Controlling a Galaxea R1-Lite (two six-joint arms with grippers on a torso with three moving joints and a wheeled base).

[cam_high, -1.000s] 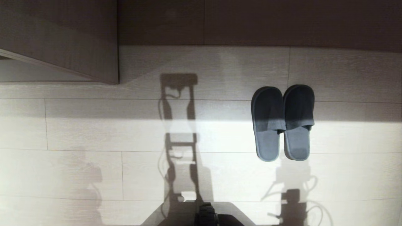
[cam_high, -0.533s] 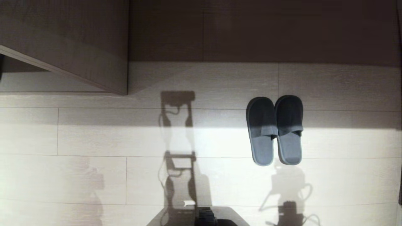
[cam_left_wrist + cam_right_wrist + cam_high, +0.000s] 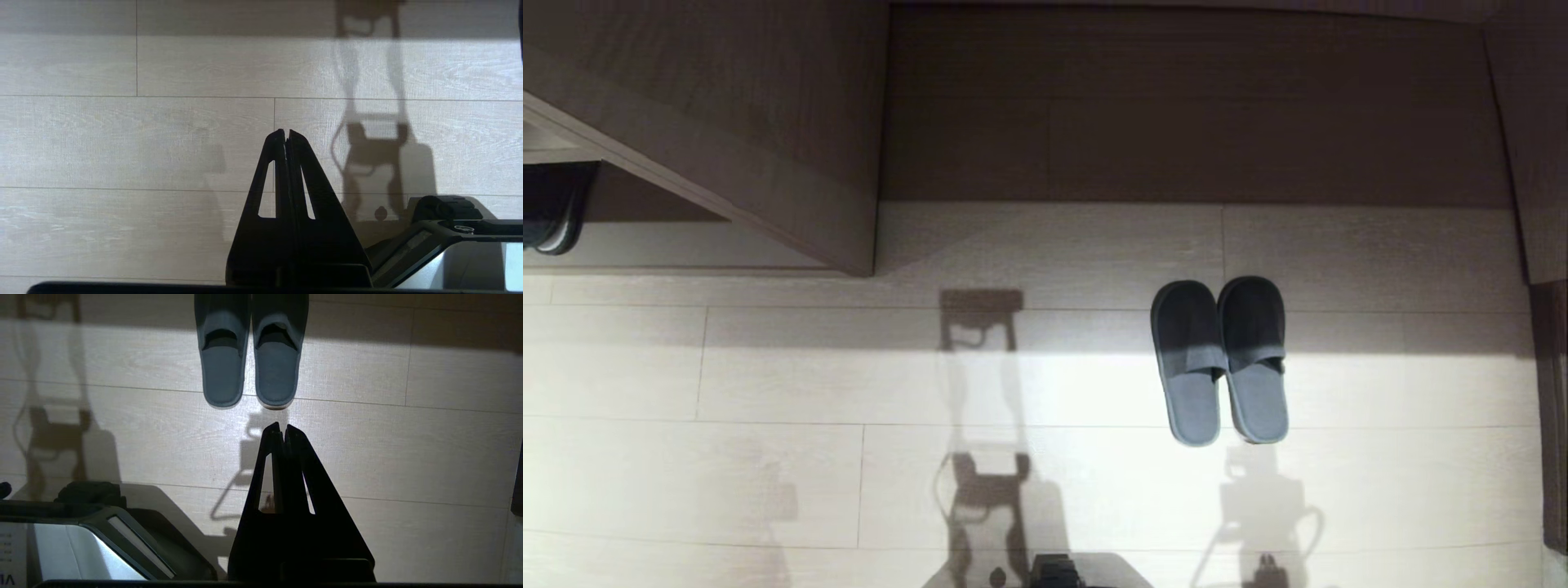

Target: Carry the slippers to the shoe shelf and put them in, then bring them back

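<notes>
The slippers (image 3: 1191, 384), a dark slate-blue pair with lighter insoles, lie side by side on the pale plank floor, right of centre, toes toward the back. In the right wrist view the slippers (image 3: 222, 359) lie just beyond my right gripper (image 3: 282, 425), which is shut, empty and apart from them. My left gripper (image 3: 287, 131) is shut over bare floor. Neither gripper shows in the head view. The shoe shelf (image 3: 768, 196), of wood-grain board, stands at the upper left, its opening partly visible.
A black shoe with a whitish sole edge (image 3: 551, 208) sits inside the shelf opening at the far left. Plank floor in dark shadow runs along the back and a dark upright edge (image 3: 1553, 408) stands at the right. My base (image 3: 1054, 572) shows at the bottom.
The whole head view has shifted: the camera has risen, so the floor, slippers and shelf sit lower and smaller, and the black shoe has come into view. The slippers have not moved on the floor.
</notes>
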